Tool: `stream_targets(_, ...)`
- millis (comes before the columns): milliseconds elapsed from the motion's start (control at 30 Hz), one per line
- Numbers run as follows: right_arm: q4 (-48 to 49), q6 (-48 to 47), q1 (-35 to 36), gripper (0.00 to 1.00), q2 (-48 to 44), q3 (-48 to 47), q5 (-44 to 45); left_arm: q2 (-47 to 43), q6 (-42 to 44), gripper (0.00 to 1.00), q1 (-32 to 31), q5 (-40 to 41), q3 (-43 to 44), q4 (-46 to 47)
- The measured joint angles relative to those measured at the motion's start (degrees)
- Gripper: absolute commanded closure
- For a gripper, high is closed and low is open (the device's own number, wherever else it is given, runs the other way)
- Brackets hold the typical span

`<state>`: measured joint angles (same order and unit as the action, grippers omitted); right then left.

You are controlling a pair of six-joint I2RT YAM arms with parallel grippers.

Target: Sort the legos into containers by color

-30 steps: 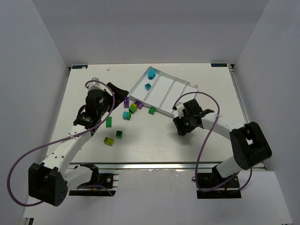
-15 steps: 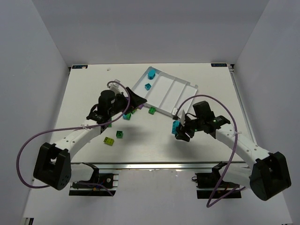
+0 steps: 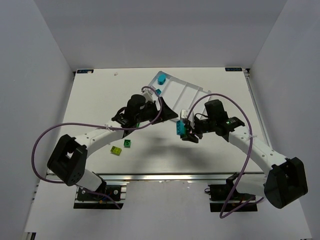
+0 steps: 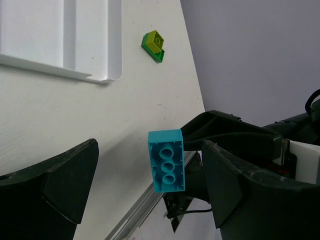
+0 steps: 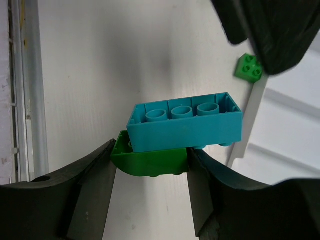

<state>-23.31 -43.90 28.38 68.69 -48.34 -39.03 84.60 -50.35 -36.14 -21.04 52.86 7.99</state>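
Observation:
My right gripper is shut on a green brick with a long cyan brick stuck on it, held above the table. The cyan brick points toward my left gripper, which is open and empty just beside it. In the left wrist view the cyan brick hangs between my spread fingers without touching them. The white tray lies behind, partly hidden by the left arm, with two cyan bricks in its left compartment.
A green brick and a yellow-green brick lie on the table at the front left. A yellow-green on green stack lies near the tray corner. A small green brick sits by the tray edge.
The left arm has swung right, bringing its open gripper up to the right gripper. The right gripper has lifted the cyan and green stack and carried it left.

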Motion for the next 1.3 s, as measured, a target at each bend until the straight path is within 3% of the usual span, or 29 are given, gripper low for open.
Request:
stream_targets(600, 7.13, 9.40, 0.26, 1.00, 3.45, -5.46, -1.51, 3.41, 3.45, 0.15, -0.96, -1.73, 4.50, -0.46)
stream_targets(833, 8.44, 11.74, 0.26, 1.00, 3.72, -5.46, -1.18, 5.09, 3.80, 0.35, -1.14, -3.56, 6.21, -0.33)
stream_targets(1000, 8.50, 12.33, 0.31, 1.00, 4.15, -5.46, 0.11, 6.08, 2.95, 0.67, -1.18, -5.33, 7.41, 0.15)
stream_targets(1200, 8.48, 12.46, 0.44, 1.00, 4.15, -5.44, 1.03, 6.97, 2.25, 0.93, -1.11, -6.34, 7.98, 0.13)
stream_targets(1300, 8.55, 12.48, 0.55, 1.00, 4.11, -5.22, 1.44, 6.97, 2.29, 0.94, -1.05, -6.38, 8.07, -0.33)
